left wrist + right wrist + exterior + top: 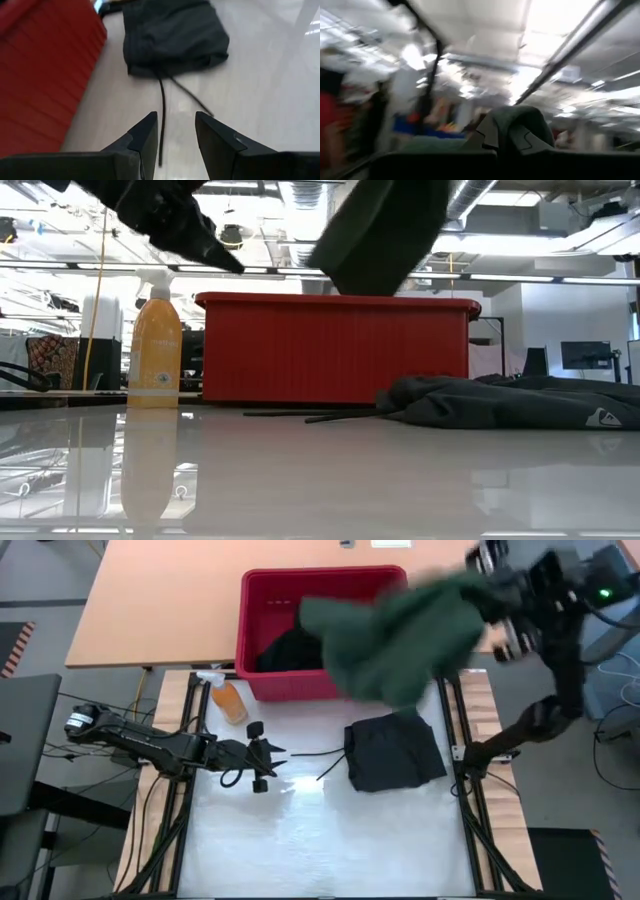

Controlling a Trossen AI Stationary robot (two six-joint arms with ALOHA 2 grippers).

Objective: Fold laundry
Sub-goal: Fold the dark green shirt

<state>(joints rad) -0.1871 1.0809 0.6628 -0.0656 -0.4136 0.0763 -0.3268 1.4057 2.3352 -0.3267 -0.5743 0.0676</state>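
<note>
A dark green garment (400, 640) hangs high in the air over the right half of the red basket (262, 600), with my right gripper (487, 602) shut on it. A black garment (290, 650) lies inside the basket. A folded black drawstring piece (393, 752) lies flat on the white table, its cords (162, 110) trailing toward my left gripper (275, 762). That gripper stands open above the table's left half with nothing between its fingers. My right gripper pinches a bunched part of the green garment (512, 130) between its two fingers. The rest of the cloth hangs slack below and to the left of the gripper (380, 230), lifted clear of basket and table. Which part of the garment this is, I cannot tell.
An orange spray bottle (228, 698) stands upright at the far left of the white table, beside the basket. Black frame rails (470, 790) run along the table's left and right sides. Bare white surface (330, 840) stretches across the near half.
</note>
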